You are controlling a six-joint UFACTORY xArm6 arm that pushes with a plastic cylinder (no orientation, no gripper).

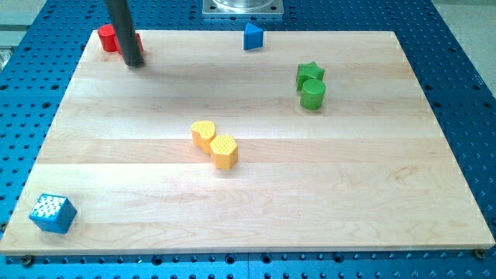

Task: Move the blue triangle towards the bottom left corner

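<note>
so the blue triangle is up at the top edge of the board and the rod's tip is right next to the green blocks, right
Not quite. The blue triangle does sit at the board's top edge, but my tip is beside the red block in the view's top left corner, not by the green blocks. The green star and green cylinder lie far off toward the view's right. The camera view shows this.
</note>
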